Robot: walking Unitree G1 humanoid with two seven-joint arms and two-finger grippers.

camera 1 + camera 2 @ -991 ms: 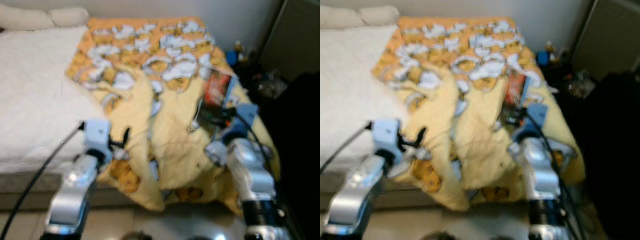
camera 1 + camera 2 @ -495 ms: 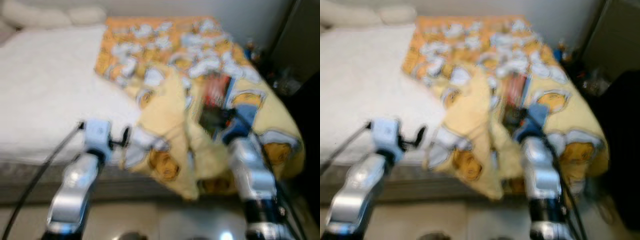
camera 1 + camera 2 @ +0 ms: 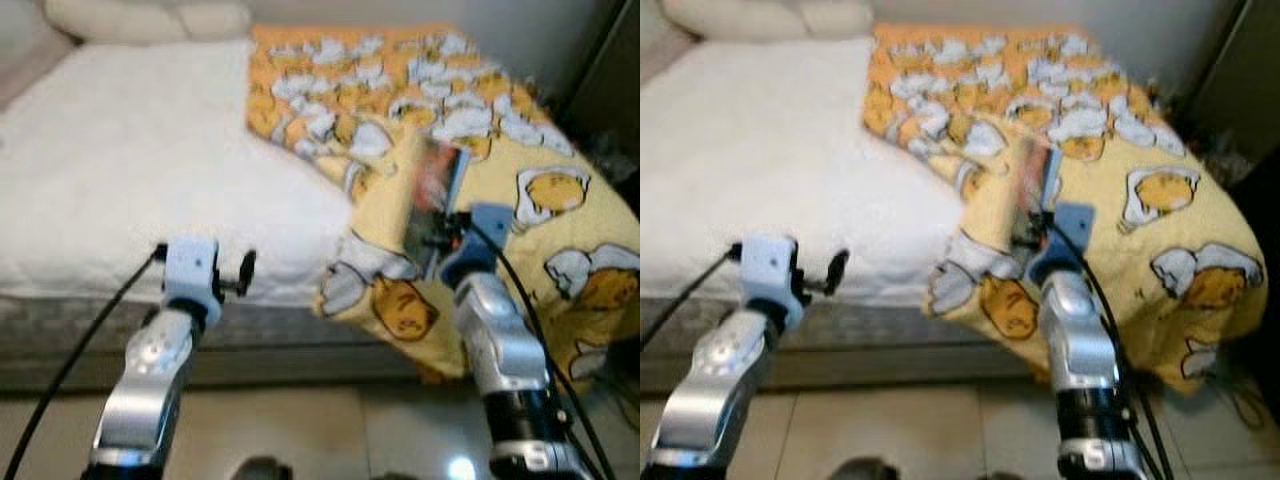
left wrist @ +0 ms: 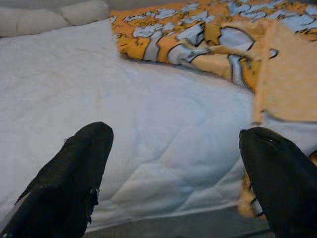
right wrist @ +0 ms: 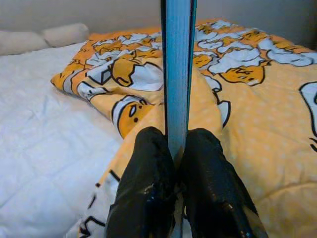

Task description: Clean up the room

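Nearest, the right gripper is clamped on a thin book: both black fingers press flat against its two faces at the lower end, no gap showing. The book stands up out of the fingers, edge-on in the right wrist view, its blue edge rising straight away from the gripper. Long axis runs along the line of the fingers, pointing away from the wrist, toward the far end of the bed. In the left eye view the same book shows a red and dark cover with a blue margin, blurred, held just above the yellow blanket; whether its lower edge touches the cloth cannot be told.

Left gripper hovers off the near edge of the bed, fingers spread wide, nothing between them. It faces the bare white mattress.

Beyond the grippers: the mattress takes up the left part of the bed, quilted surface, near edge dropping to a grey base. The blanket, yellow with a white and orange cartoon print, covers the right part and hangs over the near right corner toward the tiled floor. Its left border is folded back in a rumpled ridge across the mattress.

Farthest: two pale pillows lie along the far edge of the bed, against the wall.
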